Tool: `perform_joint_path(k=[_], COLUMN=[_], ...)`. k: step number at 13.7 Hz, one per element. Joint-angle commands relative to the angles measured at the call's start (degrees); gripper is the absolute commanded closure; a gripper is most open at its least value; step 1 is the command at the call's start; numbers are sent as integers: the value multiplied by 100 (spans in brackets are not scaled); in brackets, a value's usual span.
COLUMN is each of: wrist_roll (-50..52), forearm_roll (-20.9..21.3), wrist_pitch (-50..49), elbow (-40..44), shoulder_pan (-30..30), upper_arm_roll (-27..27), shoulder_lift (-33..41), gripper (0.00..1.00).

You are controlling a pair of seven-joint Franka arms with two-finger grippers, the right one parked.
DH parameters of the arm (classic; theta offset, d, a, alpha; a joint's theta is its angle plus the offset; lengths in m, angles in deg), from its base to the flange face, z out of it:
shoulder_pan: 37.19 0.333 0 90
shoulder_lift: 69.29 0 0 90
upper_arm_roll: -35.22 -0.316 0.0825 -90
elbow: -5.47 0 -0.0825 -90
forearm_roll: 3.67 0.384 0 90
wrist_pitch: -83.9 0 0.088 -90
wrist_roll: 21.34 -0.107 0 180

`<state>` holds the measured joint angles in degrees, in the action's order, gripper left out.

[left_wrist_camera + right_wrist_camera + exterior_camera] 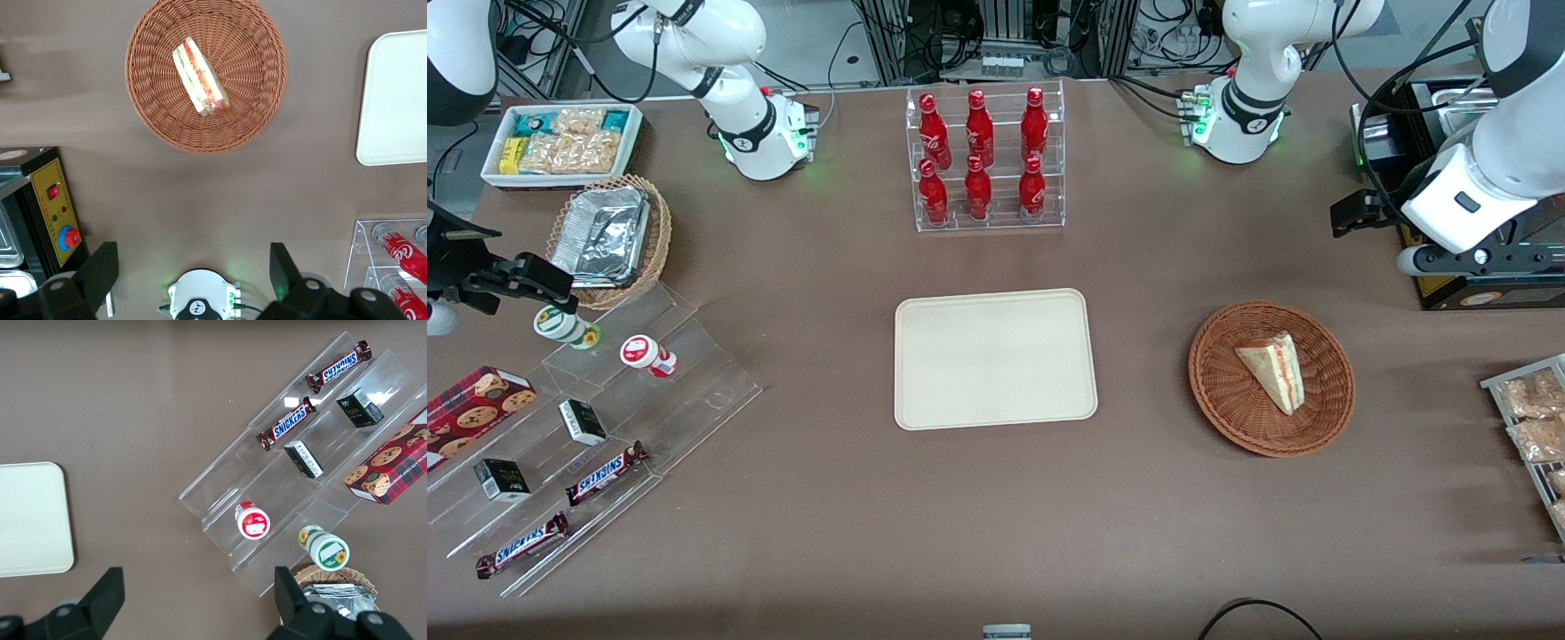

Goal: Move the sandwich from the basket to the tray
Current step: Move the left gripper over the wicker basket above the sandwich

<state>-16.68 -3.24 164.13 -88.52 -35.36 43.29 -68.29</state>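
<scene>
The sandwich point(1276, 369) point(200, 77), a pale bread wedge with red and green filling, lies in the round reddish-brown basket point(1227, 418) point(153, 127). The cream tray point(996, 356) point(397, 93) lies flat and bare beside the basket, toward the parked arm's end. My gripper point(1356, 213) point(192, 267) hangs high over the table, farther from the front camera than the basket and toward the working arm's end. It is open, its two black fingers point(100, 267) wide apart with nothing between them, and well apart from the sandwich.
A clear rack of red bottles point(985, 160) point(393, 253) stands farther back than the tray. A black box with a yellow panel point(1449, 284) point(50, 207) sits under my arm. A rack of snack packets point(1534, 427) lies near the basket. Acrylic steps with snacks point(605, 427) lie toward the parked arm's end.
</scene>
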Motion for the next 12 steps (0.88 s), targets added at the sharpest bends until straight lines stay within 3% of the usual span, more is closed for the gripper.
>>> perform_joint_path(k=[1, 9, 12], wrist_roll=[-79, -79, -70], forearm_roll=[-8, 36, 45], wrist_pitch=[17, 720, 1492], elbow=[119, -601, -1407], shoulder_pan=[37, -16, -24], upper_arm_roll=[19, 54, 63], shoulder_lift=[-47, -3, 155], gripper=[0, 0, 0])
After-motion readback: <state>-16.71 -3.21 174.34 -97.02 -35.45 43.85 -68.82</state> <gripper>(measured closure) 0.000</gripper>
